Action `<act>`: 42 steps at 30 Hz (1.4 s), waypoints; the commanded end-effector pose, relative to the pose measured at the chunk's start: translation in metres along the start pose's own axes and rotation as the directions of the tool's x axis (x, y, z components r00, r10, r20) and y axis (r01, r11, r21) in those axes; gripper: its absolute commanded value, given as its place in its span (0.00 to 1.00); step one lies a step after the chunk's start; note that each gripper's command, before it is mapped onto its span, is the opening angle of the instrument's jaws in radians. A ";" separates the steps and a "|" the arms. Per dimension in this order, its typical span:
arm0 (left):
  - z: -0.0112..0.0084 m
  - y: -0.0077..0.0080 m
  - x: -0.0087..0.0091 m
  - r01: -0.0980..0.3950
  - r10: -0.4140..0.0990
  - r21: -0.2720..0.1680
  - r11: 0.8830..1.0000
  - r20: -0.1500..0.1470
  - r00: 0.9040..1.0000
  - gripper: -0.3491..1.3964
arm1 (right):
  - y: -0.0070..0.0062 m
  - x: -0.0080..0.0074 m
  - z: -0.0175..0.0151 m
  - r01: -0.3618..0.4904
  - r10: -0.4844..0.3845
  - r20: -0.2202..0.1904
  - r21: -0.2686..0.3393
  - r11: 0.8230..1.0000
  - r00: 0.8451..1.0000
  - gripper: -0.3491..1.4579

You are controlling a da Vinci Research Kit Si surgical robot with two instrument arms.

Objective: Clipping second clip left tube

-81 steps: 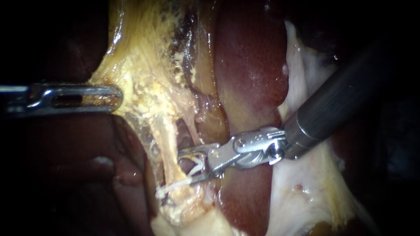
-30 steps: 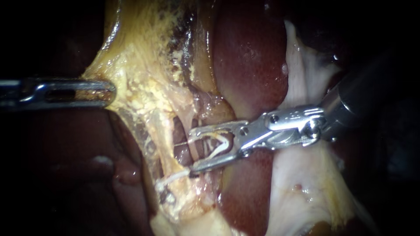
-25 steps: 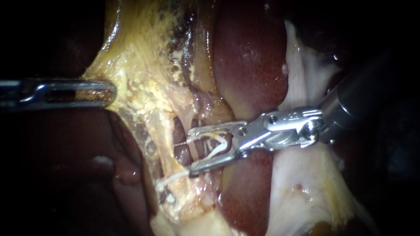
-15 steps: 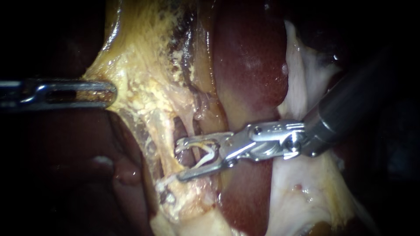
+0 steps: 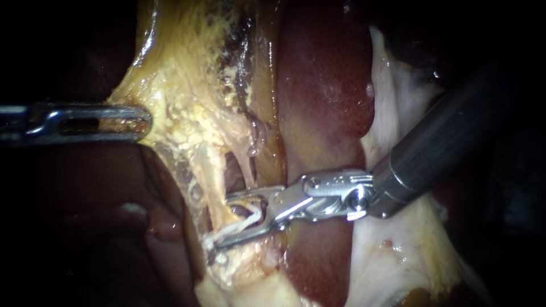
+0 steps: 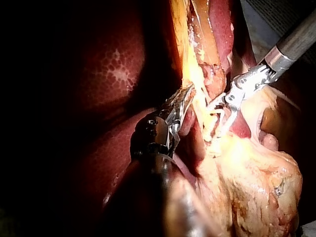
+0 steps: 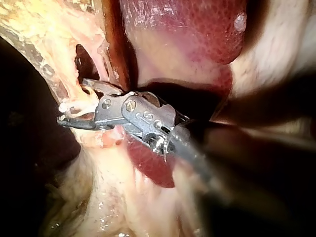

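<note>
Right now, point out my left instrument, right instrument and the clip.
left instrument [image 5: 145, 121]: endoscope view, at its tip.
right instrument [image 5: 222, 222]: endoscope view, between its tips.
clip [image 5: 254, 216]: endoscope view, its white bend.

Your right instrument [image 5: 223, 222] covers the left tube [image 5: 211, 190] where its jaws cross it. Tissue [image 5: 236, 211] hides much of the clip [image 5: 253, 211] they hold, so you cannot tell whether it surrounds the tube. In its wrist view the shaft is a blur. Your left instrument [image 5: 147, 120] is cut off by the endoscope view's left edge and is dark and blurred in its wrist view.
</note>
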 end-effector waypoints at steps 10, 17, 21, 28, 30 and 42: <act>0.0001 -0.0001 0.0000 0.000 0.000 -0.001 1.000 0.000 1.000 0.00 | -0.0007 0.0011 0.0012 -0.029 0.036 -0.080 0.090 0.996 0.996 0.44; 0.0002 -0.0001 0.0000 0.000 0.000 -0.001 1.000 0.001 1.000 0.00 | -0.0005 0.0012 0.0015 -0.029 0.036 -0.081 0.086 0.996 0.996 0.43; 0.0002 -0.0001 0.0000 0.001 -0.001 -0.001 1.000 0.001 1.000 0.00 | -0.0004 0.0012 0.0017 -0.029 0.036 -0.081 0.086 0.996 0.996 0.42; 0.0002 -0.0001 0.0000 0.001 -0.001 -0.001 1.000 0.001 1.000 0.00 | -0.0003 0.0011 0.0020 -0.033 0.041 -0.086 0.087 0.996 0.995 0.41; 0.0002 -0.0001 0.0000 0.001 -0.001 -0.001 1.000 0.001 1.000 0.00 | -0.0003 0.0011 0.0021 -0.033 0.041 -0.086 0.086 0.996 0.995 0.40; 0.0003 -0.0002 0.0000 0.001 -0.001 -0.002 1.000 0.001 1.000 0.00 | -0.0002 0.0011 0.0024 -0.031 0.039 -0.095 0.088 0.996 0.995 0.35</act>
